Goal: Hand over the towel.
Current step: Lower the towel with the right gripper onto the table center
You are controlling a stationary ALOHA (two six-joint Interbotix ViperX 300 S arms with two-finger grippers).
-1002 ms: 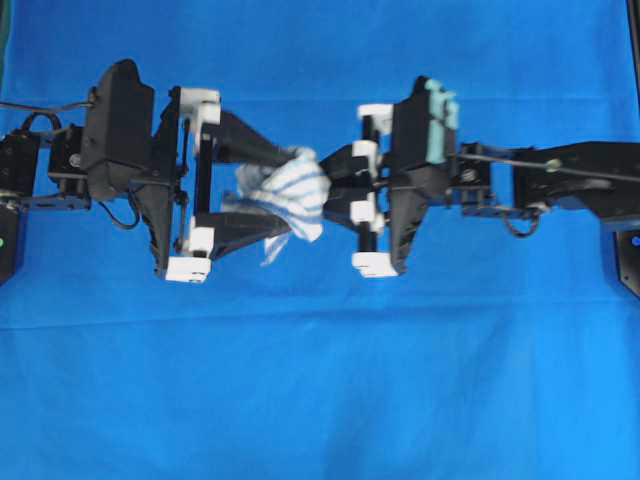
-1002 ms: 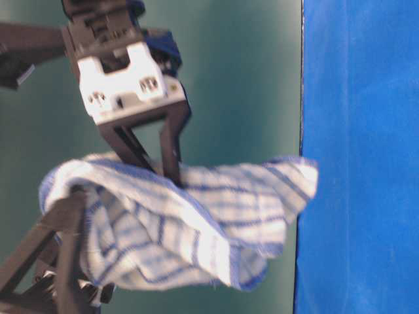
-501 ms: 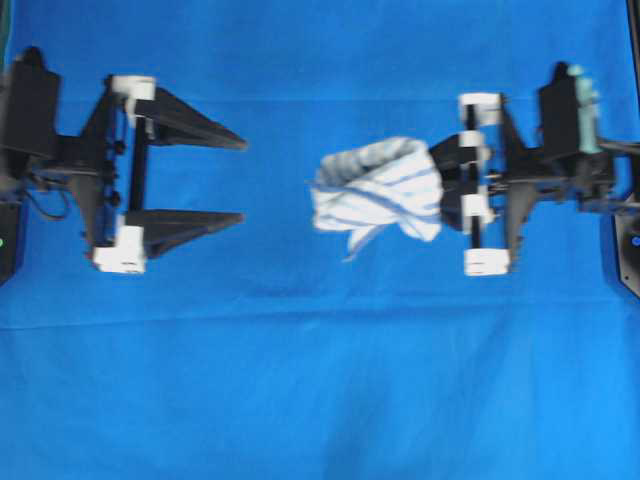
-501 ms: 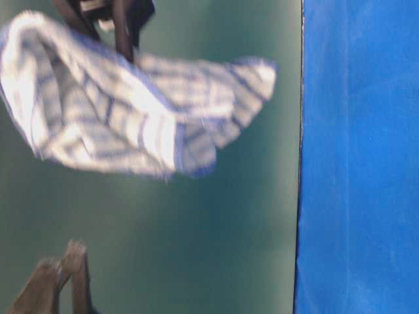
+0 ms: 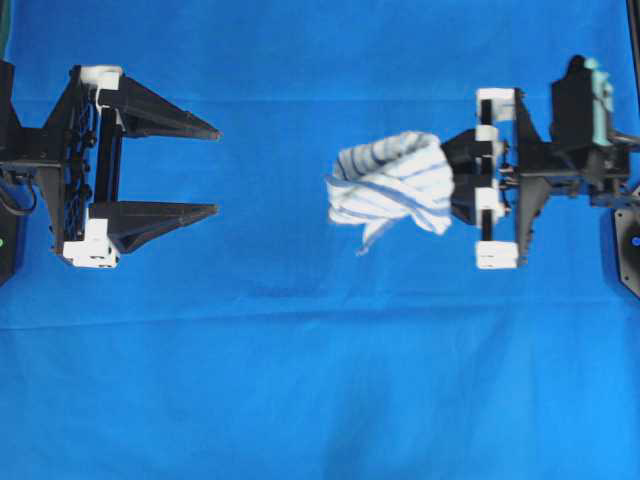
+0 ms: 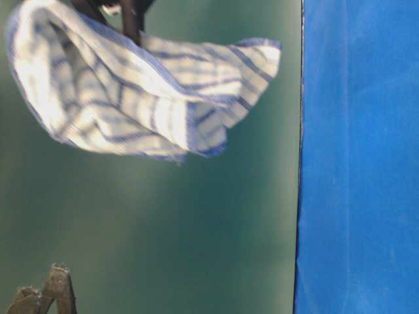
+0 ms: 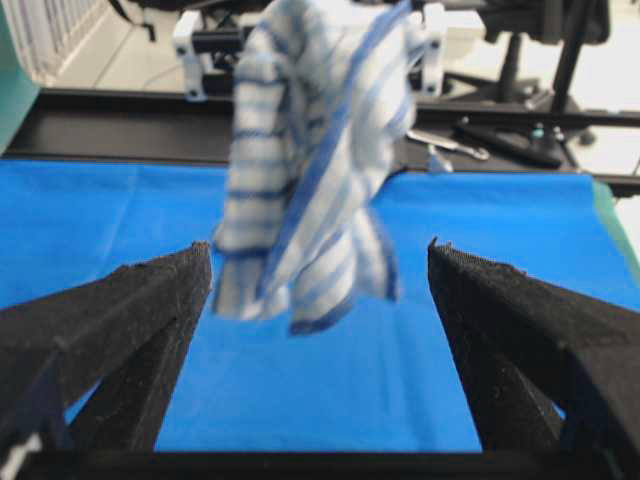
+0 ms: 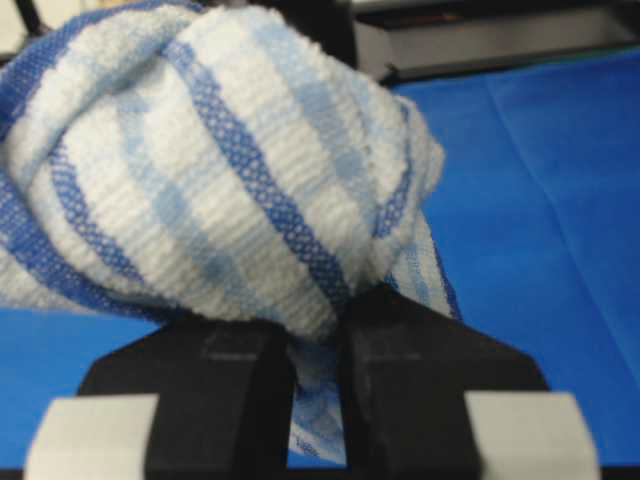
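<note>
The towel point(image 5: 392, 184), white with blue stripes, hangs bunched in the air right of centre. My right gripper point(image 5: 452, 180) is shut on its right end, the fingertips buried in the cloth. In the right wrist view the towel point(image 8: 220, 170) bulges over the two black fingers point(image 8: 430, 370), with a fold pinched between them. My left gripper point(image 5: 216, 170) stands wide open at the far left, well apart from the towel and holding nothing. Seen from the left wrist, the towel point(image 7: 310, 170) dangles ahead, beyond the spread fingertips point(image 7: 195, 262). At table level the towel point(image 6: 131, 91) hangs from the top.
A large plain blue cloth point(image 5: 320, 380) covers the whole table. Beyond its far edge in the left wrist view runs a black rail point(image 7: 110, 125) with tools point(image 7: 500, 140) lying on it. A green backdrop point(image 6: 196, 229) fills the table-level view.
My left gripper opened wide, let go of the towel and drew back to the left. The right gripper carried the towel to the right, and the gap between the arms widened.
</note>
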